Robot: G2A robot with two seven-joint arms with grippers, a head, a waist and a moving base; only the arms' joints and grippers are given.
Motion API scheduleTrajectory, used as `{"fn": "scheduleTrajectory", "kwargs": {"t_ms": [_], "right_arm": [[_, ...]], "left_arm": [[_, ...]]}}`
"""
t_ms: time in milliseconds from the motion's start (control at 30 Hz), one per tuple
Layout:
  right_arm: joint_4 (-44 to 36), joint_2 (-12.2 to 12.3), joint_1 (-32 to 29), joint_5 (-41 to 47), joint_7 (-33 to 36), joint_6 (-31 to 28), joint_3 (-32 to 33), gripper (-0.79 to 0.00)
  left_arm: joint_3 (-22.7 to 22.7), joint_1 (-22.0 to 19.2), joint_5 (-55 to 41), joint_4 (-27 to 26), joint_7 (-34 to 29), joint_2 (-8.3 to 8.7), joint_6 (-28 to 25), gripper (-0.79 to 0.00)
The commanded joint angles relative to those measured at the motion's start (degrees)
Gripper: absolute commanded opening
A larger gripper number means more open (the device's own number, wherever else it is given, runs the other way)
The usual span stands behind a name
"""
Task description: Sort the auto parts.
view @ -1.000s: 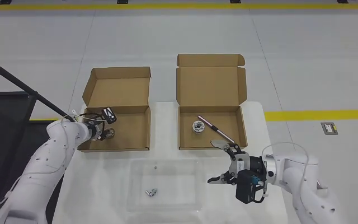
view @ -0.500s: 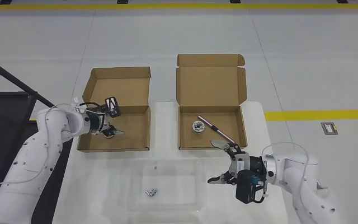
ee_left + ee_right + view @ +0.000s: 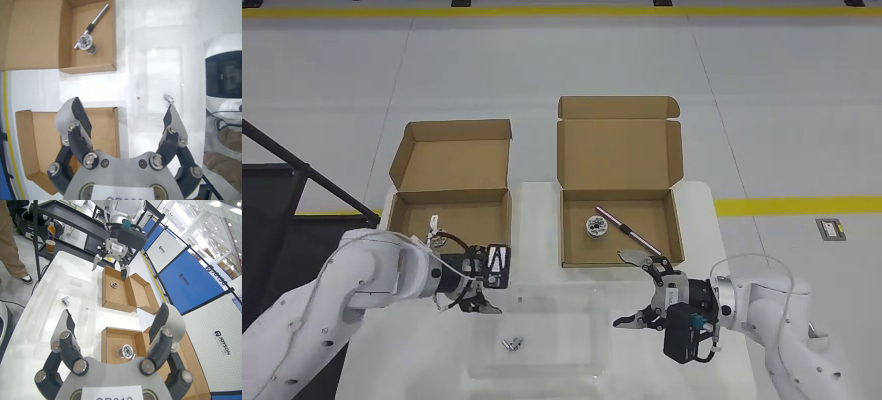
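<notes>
Left gripper (image 3: 122, 108): hovering above one corner of the clear tray (image 3: 562, 330), jaws standing wide apart, gripping nothing.
Metal part (image 3: 512, 344): lying on the tray's floor, sitting beyond the left fingertips, not between them.
Right gripper (image 3: 115, 311): hanging just beside the tray's opposite end, jaws gaping, well apart from the part.

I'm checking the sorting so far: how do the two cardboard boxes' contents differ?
The left box holds one part, the right box two. The left box's is a small flanged hub; the right box's are a drilled disc and a long rod. Both boxes are open, lids folded back.
</notes>
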Motion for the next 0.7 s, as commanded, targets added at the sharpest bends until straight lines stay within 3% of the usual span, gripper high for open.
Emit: {"fn": "scheduleTrajectory", "kwargs": {"t_ms": [0, 200, 500, 567, 667], "right_arm": [[0.0, 0.0, 0.0, 0.0, 0.0, 0.0, 0.0, 0.0], [0.0, 0.0, 0.0, 0.0, 0.0, 0.0, 0.0, 0.0], [0.0, 0.0, 0.0, 0.0, 0.0, 0.0, 0.0, 0.0], [0.0, 0.0, 0.0, 0.0, 0.0, 0.0, 0.0, 0.0], [0.0, 0.0, 0.0, 0.0, 0.0, 0.0, 0.0, 0.0]], "left_arm": [[3.3, -1.0, -3.9, -2.3, -3.0, 0.93, 0.0, 0.0], [11.4, -5.5, -11.3, -2.6, -10.3, 1.58, 0.0, 0.0], [11.4, -5.5, -11.3, -2.6, -10.3, 1.58, 0.0, 0.0], [10.6, -4.6, -11.8, -2.5, -7.1, 1.61, 1.4, 0.0], [11.4, -2.3, -8.8, -2.8, -9.1, 1.52, 4.9, 0.0]]}}
